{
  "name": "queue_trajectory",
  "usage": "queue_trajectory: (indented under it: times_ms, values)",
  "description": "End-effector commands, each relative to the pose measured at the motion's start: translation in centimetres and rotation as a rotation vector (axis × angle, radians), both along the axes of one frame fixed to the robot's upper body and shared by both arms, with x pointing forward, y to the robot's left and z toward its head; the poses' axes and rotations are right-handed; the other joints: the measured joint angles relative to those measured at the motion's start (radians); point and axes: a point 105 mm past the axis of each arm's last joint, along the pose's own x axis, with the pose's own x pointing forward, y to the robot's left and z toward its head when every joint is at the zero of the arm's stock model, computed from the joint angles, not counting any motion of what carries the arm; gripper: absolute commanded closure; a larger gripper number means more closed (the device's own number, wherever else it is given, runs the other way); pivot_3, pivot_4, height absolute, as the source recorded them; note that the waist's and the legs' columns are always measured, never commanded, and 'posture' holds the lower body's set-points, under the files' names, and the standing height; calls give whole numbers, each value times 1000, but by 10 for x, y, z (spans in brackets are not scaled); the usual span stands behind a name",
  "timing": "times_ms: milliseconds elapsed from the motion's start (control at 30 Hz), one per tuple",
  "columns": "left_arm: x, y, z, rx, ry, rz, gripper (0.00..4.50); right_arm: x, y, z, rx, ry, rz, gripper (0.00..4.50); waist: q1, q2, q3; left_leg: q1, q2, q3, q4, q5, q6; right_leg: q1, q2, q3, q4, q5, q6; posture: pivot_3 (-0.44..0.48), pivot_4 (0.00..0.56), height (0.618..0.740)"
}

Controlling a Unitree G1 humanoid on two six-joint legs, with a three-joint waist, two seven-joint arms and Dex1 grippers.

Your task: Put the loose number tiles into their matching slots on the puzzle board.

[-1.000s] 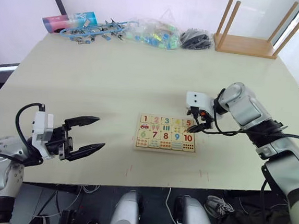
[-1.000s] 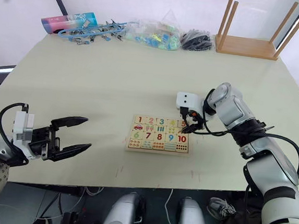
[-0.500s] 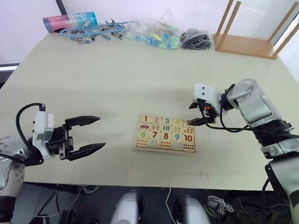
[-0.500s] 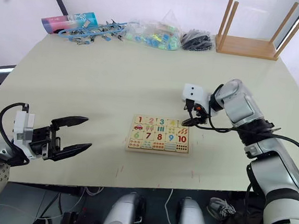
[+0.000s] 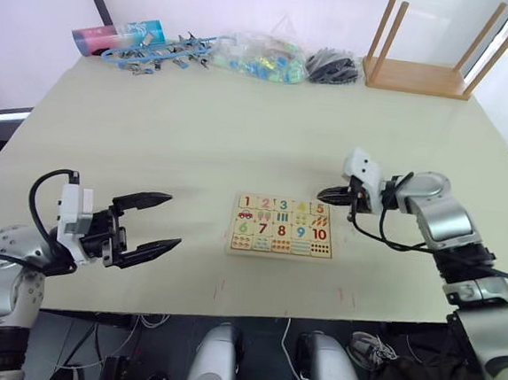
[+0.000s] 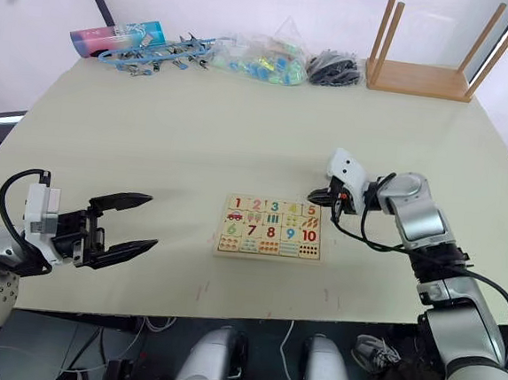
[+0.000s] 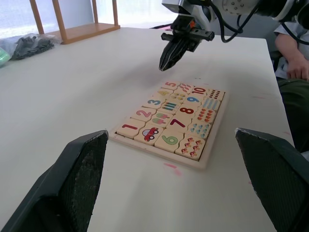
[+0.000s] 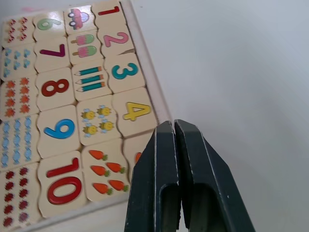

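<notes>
While all five number tiles (image 5: 283,205) sit in the top row of the puzzle board (image 5: 280,251) mid-table (image 5: 197,132) — looks finished; lift the clenched, empty right pincer (image 5: 323,195) straight clear without nudging the 5 tile (image 7: 172,85) — leave the released left pincer (image 5: 164,225) parked well apart

Right gripper (image 8: 173,126) fingers pressed together, nothing between, hanging above puzzle board (image 8: 145,57) edge. Board tiles seated: red 1 (image 8: 109,9), pink 2 (image 8: 118,39), green 3 (image 8: 125,71), yellow 4 (image 8: 136,111). Next tile in row mostly hidden behind fingers, probably orange 5 (image 8: 139,157). Pale table (image 8: 241,72) beside board.
</notes>
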Motion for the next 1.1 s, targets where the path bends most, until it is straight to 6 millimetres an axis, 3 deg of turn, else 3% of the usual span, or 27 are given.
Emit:
queue_trajectory:
  times_ms: [33,367,633,867,1033,1100]
  values:
    - [1,0,5,7,-17,-11,0,3,-6,5,58,-47,-48,4414,1,0,0,0,0,0,0,0,0,0,0,0,0,0,0,0,150,738]
    - [1,0,4,10,-14,-13,0,-13,-9,-29,14,36,-72,4414,0,-1,-1,1,0,0,0,0,0,0,0,0,0,0,0,0,150,738]
    - [3,4,-3,32,2,48,0,-13,-12,0,180,-64,-118,4414,1,-1,0,1,0,-2,0,0,1,1,0,0,2,-1,-2,0,150,738]
    - [6,15,-14,-23,50,221,0,-31,-42,19,295,-214,-234,4414,4,-1,-1,1,0,-2,0,0,1,1,0,0,1,0,0,0,150,738]
    - [5,26,-22,-22,92,331,0,-52,-74,15,341,-262,-328,4414,4,-1,-1,1,0,-3,0,-1,2,2,0,-1,1,-1,-1,0,150,738]
    - [4,32,-26,-18,110,385,0,-64,-91,10,360,-271,-378,3886,4,-1,-1,2,0,-3,0,-1,2,2,0,0,1,-1,-1,0,150,738]
